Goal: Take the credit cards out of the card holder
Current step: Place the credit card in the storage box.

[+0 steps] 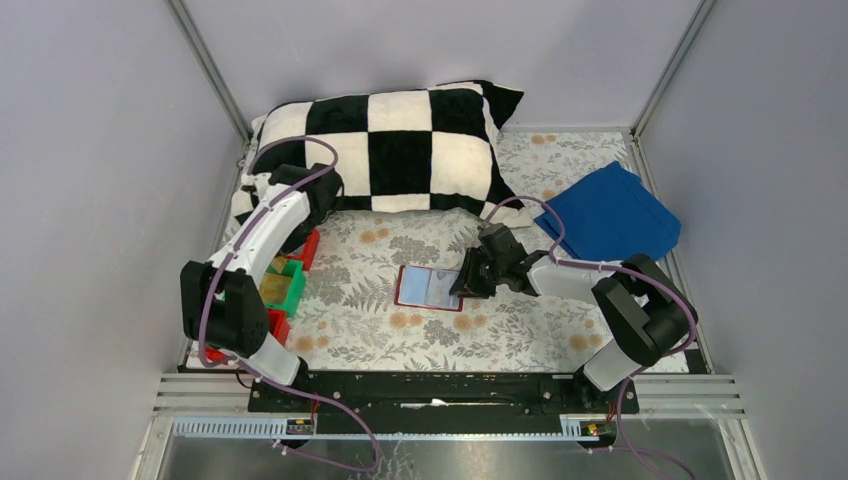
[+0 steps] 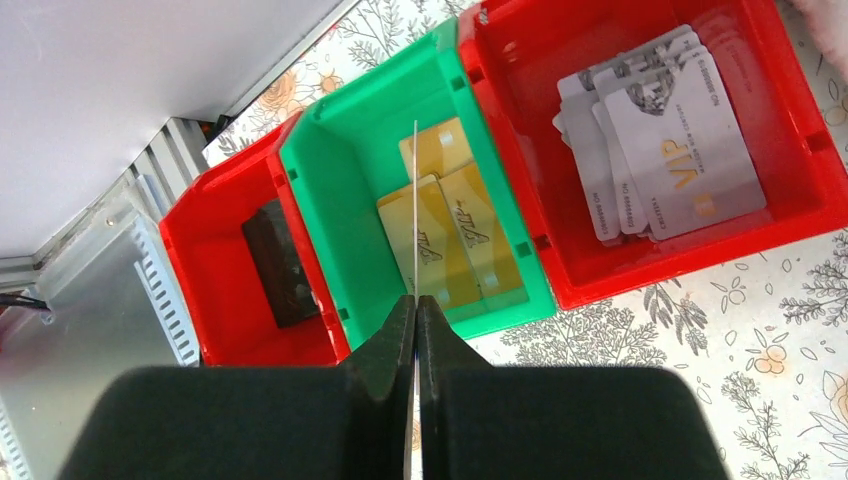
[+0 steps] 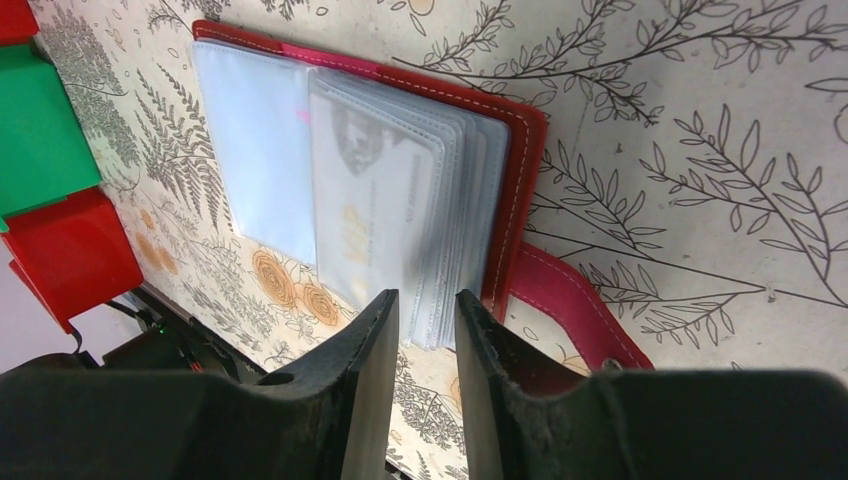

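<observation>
From above, the card holder (image 1: 428, 287) lies open in the middle of the desk (image 1: 380, 330), with the right claw (image 1: 468, 283) at its 3 o'clock edge. Only the right wrist view shows a grey card (image 3: 370, 200) inside the clear sleeves (image 3: 250, 150), and this claw's fingers a little apart, holding nothing. Only the left wrist view shows the left claw (image 2: 414, 300) shut on a thin card (image 2: 413, 200), seen edge-on above the green tray (image 2: 330, 200) of yellow cards (image 2: 450, 230). More grey cards (image 2: 680, 150) lie in the red tray (image 2: 800, 190) at 2 o'clock.

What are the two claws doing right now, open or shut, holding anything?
Left claw: shut on a thin card, seen edge-on.
Right claw: open, at the edge of the card holder's sleeves.
</observation>
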{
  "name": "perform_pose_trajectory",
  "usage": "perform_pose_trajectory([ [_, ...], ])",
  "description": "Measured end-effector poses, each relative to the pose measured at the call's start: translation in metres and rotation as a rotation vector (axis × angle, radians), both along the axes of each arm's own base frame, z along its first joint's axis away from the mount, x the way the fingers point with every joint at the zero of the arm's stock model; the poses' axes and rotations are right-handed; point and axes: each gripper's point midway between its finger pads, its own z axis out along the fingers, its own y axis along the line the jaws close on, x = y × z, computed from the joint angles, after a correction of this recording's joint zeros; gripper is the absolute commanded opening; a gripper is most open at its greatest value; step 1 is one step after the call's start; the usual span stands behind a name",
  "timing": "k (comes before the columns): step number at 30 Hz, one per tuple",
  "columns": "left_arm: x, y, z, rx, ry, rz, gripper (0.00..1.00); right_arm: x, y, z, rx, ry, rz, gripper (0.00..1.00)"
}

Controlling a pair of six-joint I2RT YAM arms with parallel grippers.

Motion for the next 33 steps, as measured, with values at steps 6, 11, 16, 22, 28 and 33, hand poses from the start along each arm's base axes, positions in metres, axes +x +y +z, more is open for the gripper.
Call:
perform_pose_trajectory([
  [6,-0.008,0.011,0.015,-0.020,-0.059,0.033,0.00,0.007,0.005,0.009,0.007,-0.015,0.004,0.41],
  [11,-0.013,0.019,0.020,-0.052,-0.067,0.048,0.00,0.021,0.011,0.024,0.006,-0.066,0.010,0.47],
  [16,-0.016,0.024,0.015,-0.087,-0.033,0.070,0.00,0.029,-0.006,0.034,-0.074,-0.137,-0.018,0.58],
  [22,-0.018,0.022,0.002,-0.112,0.026,0.093,0.00,0.045,-0.039,0.054,-0.208,-0.284,-0.077,0.65],
  [28,-0.017,0.018,-0.020,-0.137,0.070,0.158,0.00,0.056,-0.069,0.051,-0.329,-0.321,-0.096,0.66],
  [33,-0.024,0.015,-0.048,-0.137,0.130,0.247,0.00,0.066,-0.079,0.049,-0.388,-0.333,-0.081,0.67],
])
